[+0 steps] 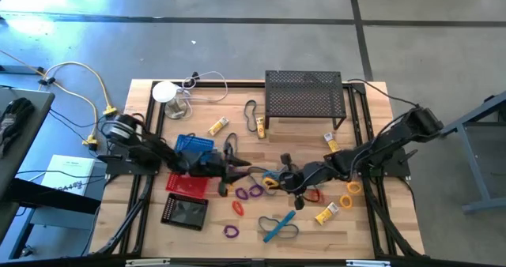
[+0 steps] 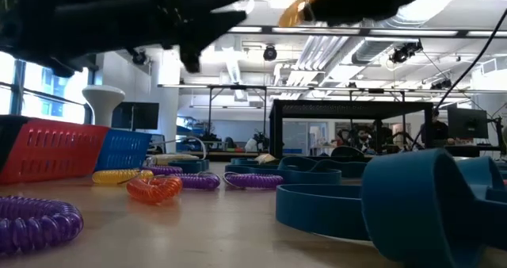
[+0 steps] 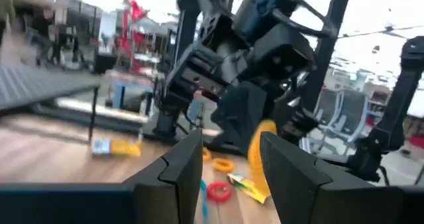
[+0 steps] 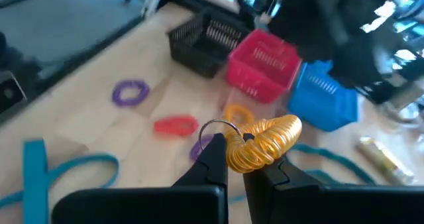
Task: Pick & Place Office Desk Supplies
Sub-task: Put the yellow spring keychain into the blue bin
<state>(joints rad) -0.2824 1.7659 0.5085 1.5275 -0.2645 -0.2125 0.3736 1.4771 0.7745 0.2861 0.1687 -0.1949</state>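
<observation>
Right gripper (image 4: 237,159), above mid-table: fingers clamped on a yellow coiled plastic ring (image 4: 264,143), coil's long axis lying crosswise to the fingers, apparently level. Left gripper (image 3: 228,159) facing it from nearby, fingers apart, holding nothing. Below: red (image 4: 262,61) and blue plastic baskets (image 4: 324,95) side by side.

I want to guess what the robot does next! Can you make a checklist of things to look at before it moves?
1. Right claw pinching the yellow coil ring: ok, shut on it.
2. Ring lifted off the table: ok, it hangs high in the low view.
3. Left claw open and empty: ok, close to the right claw, facing it.
4. Red basket, blue basket and black basket in view: ok.
5. Which basket takes the ring: cannot tell.
</observation>
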